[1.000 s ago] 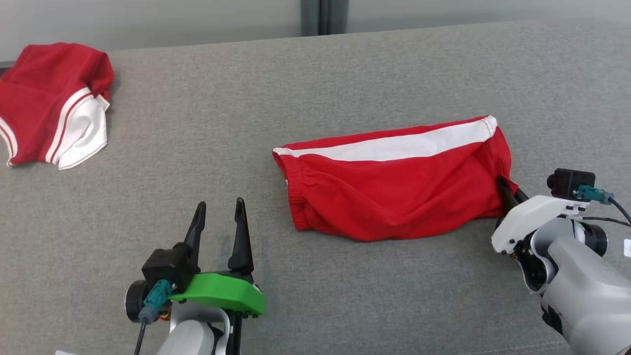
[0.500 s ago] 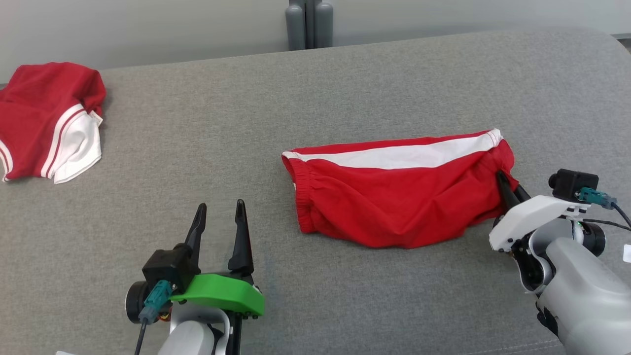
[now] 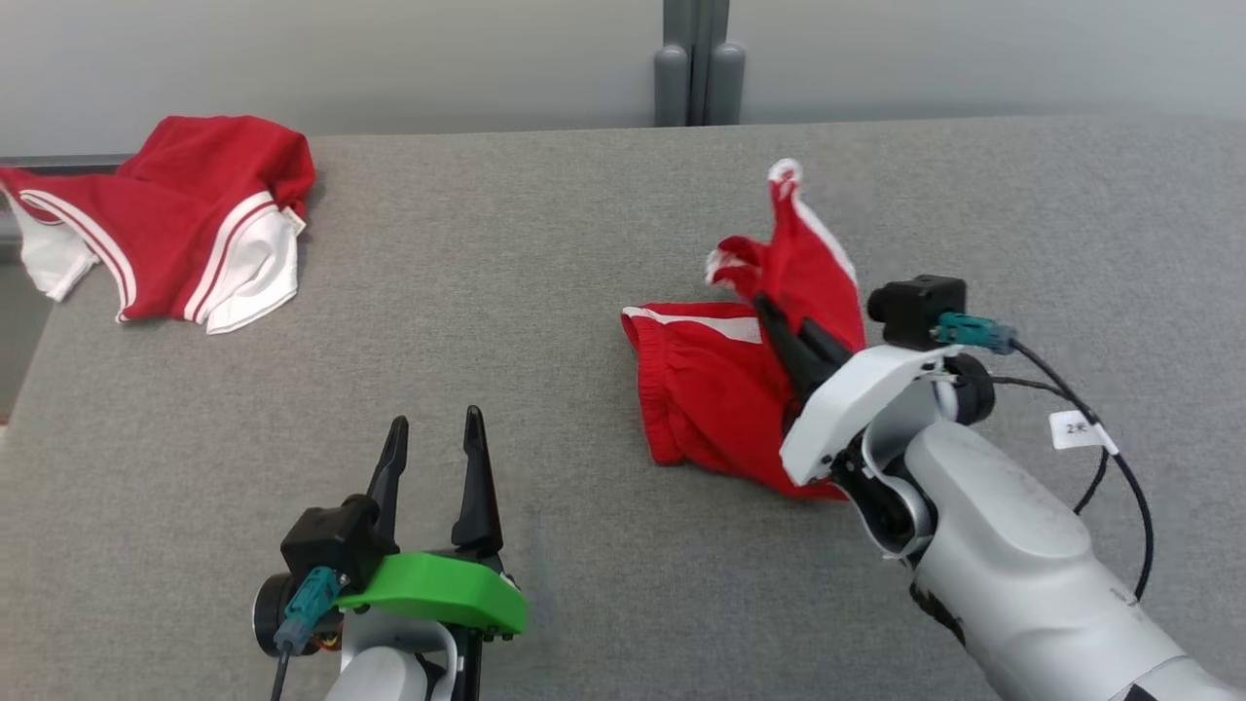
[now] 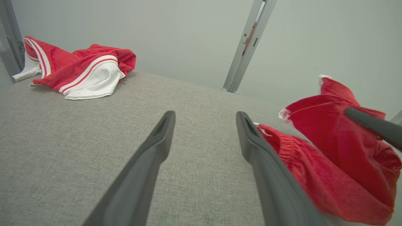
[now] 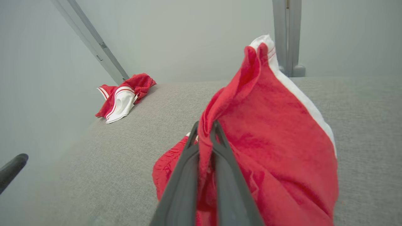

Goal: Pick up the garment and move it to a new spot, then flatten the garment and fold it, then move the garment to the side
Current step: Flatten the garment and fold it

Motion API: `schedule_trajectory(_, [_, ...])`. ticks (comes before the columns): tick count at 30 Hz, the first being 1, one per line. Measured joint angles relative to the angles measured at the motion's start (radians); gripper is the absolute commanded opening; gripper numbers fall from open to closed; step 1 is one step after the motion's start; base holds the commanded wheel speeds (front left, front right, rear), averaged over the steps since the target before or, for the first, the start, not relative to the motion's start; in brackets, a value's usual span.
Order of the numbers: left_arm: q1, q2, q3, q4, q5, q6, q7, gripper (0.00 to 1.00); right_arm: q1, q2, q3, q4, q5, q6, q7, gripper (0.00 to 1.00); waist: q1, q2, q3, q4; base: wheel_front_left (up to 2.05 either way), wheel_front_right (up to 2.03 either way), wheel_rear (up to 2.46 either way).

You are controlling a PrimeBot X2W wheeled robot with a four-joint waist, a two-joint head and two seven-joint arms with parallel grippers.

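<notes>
Right pincer [image 3: 766, 306] first: its two long dark fingers are pressed tight together on a pinch of the red cotton shorts with the white side stripe [image 3: 711, 389]. In the right wrist view the cloth bunches up between the tips and a white-edged peak stands above them. That held end is up in the air over the rest of the shorts. The elastic waistband end lies flat on the grey fabric-covered surface [image 3: 487, 292], right of its middle and nearer the far edge than the near one.

Left pincer [image 3: 435, 421] sits by the near edge with its fingers spread wide and nothing between them, well apart from the shorts.

Further out, a second red garment with white panels and stripes [image 3: 195, 234] lies crumpled at the far left corner, part of it hanging over the left edge. A grey upright post [image 3: 696, 68] stands behind the far edge.

By my reckoning this is the fold in progress, one end being brought over the other. Laying it down, squaring it and the shift to the side look not yet done.

No bin or basket here, and both garments lie loose on the fabric
</notes>
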Motion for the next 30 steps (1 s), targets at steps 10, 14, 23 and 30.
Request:
schedule_trajectory(10, [0.019, -0.007, 0.013, 0.0, 0.0, -0.005, 0.0, 1.0, 0.009, 0.029, 0.087, 0.032, 0.002, 0.0, 0.077, 0.0, 0.0, 0.0, -0.02, 0.064, 0.0, 0.0, 0.0])
schedule_trajectory(14, [0.025, -0.01, 0.015, 0.001, 0.001, -0.009, 0.0, 1.0, 0.003, 0.039, 0.118, 0.066, 0.0, 0.0, 0.074, 1.0, 0.0, 0.0, -0.02, 0.073, 0.0, 0.0, 0.0])
schedule_trajectory(23, [0.037, -0.019, 0.004, 0.015, 0.002, -0.016, 0.0, 1.0, 0.005, 0.029, 0.204, 0.017, 0.031, 0.0, 0.031, 1.0, 0.0, 0.0, -0.031, 0.059, 0.0, 0.0, 0.0])
schedule_trajectory(30, [0.045, -0.022, 0.0, 0.015, 0.002, -0.016, 0.0, 1.0, 0.003, -0.036, 0.151, -0.028, 0.037, 0.0, -0.044, 1.0, 0.0, 0.0, -0.042, 0.031, 0.0, 0.0, 0.0])
